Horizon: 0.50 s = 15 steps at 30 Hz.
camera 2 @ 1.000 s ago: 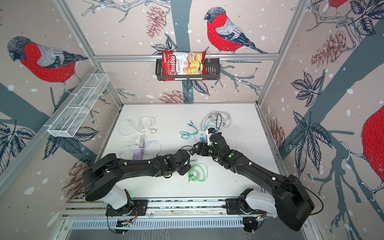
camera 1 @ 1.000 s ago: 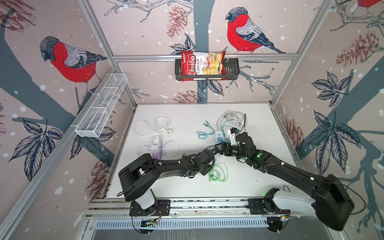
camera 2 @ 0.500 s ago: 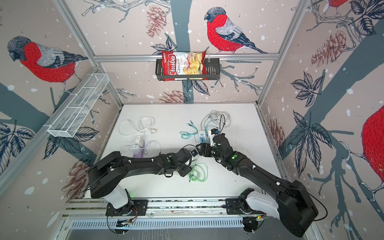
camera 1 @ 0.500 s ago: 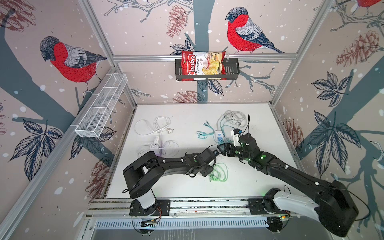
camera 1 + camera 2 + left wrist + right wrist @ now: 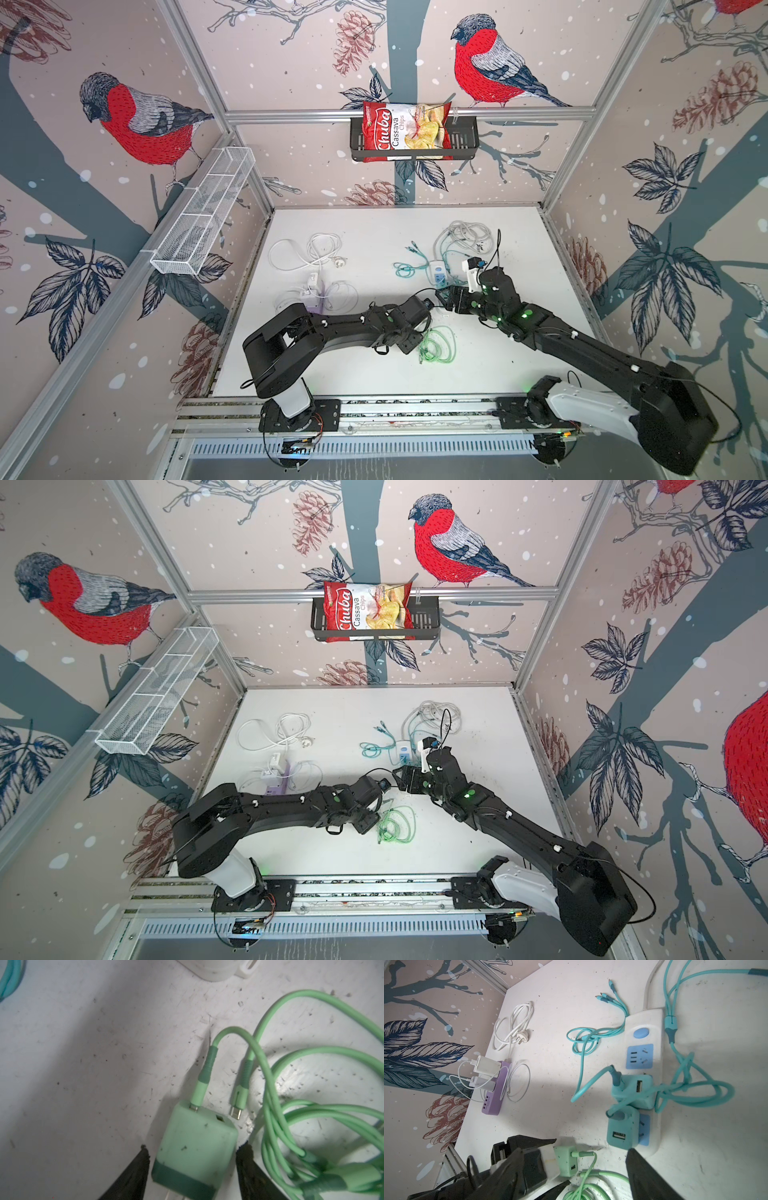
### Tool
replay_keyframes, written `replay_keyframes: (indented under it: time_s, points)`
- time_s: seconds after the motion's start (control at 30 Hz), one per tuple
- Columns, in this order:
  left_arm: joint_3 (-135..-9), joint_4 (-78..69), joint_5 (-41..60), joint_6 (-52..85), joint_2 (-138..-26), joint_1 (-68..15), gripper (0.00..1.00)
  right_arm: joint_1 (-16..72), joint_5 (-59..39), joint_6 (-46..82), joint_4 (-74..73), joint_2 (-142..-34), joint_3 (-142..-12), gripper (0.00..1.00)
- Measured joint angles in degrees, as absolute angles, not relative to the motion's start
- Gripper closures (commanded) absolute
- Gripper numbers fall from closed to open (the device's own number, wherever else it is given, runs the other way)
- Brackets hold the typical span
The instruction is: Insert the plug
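Green charger plug (image 5: pixel 197 1134) lay on the white tabletop (image 5: pixel 83 1064) between the fingers of the left gripper (image 5: pixel 195 1147). The jaws stood apart around its body with a sliver of table showing on each side, so it looked bracketed rather than clamped. Its metal prongs (image 5: pixel 169 1195) pointed back toward the gripper's palm and its USB face pointed away, with the green cable (image 5: pixel 204 1072) seated in one port. Coming in from the prong end probably suited lifting the block off the table, but it would likely need turning or passing over before the prongs could meet a socket. The right gripper (image 5: pixel 574 1150) hung just beside it, spread wide and empty, perhaps for that reason. The cable coil (image 5: pixel 311 1109) lay just beside one finger (image 5: pixel 255 1172), and a loose connector (image 5: pixel 235 1112) lay near the plug's face, so a lift could drag loops along. Farther out, the white power strip (image 5: pixel 644 1020) lay in the table's right half with its near end close to the plug. Two teal chargers (image 5: pixel 633 1091) filled the nearer sockets, and the free blue socket (image 5: pixel 639 1056) sat past them, with teal cables (image 5: pixel 685 1084) looped along the strip's side. Bare tabletop lay open between plug and strip and toward the front edge. The purple power strip (image 5: pixel 492 1093) by the left edge and the white cable (image 5: pixel 512 1026) toward the back-left corner were close together.
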<state>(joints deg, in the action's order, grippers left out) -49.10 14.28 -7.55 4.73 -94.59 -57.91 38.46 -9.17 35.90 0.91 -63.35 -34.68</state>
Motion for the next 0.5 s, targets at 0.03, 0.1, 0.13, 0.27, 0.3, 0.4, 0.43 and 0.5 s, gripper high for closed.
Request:
replay_keyframes:
  time_s: [0.03, 0.1, 0.13, 0.27, 0.3, 0.4, 0.43, 0.5]
  points:
    - [-49.1, 14.3, -7.6, 4.7, -94.6, -57.9, 0.36, 38.5, -9.2, 35.9, 0.9, -63.3, -34.7, 0.22]
    - [-49.1, 14.3, -7.6, 4.7, -94.6, -57.9, 0.37, 38.5, -9.2, 35.9, 0.9, -63.2, -34.7, 0.22]
    - [-49.2, 14.4, -7.6, 4.7, -94.7, -57.9, 0.37, 38.5, -9.2, 35.9, 0.9, -63.1, -34.7, 0.22]
    - [-49.5, 14.4, -7.5, 4.6, -95.1, -57.9, 0.4, 38.5, -9.2, 35.9, 0.9, -63.0, -34.6, 0.22]
    - [-49.6, 14.4, -7.5, 4.5, -95.2, -57.9, 0.41, 38.5, -9.2, 35.9, 0.9, -63.0, -34.5, 0.22]
    - [-49.7, 14.5, -7.3, 4.5, -95.4, -57.9, 0.46, 38.5, -9.2, 35.9, 0.9, -62.9, -34.5, 0.22]
    - [-49.8, 14.5, -7.3, 4.4, -95.4, -57.9, 0.48, 38.5, -9.2, 35.9, 0.9, -62.9, -34.5, 0.22]
    - [-49.8, 14.7, -6.9, 4.4, -95.4, -57.9, 0.53, 38.5, -9.2, 35.9, 0.9, -62.9, -34.5, 0.22]
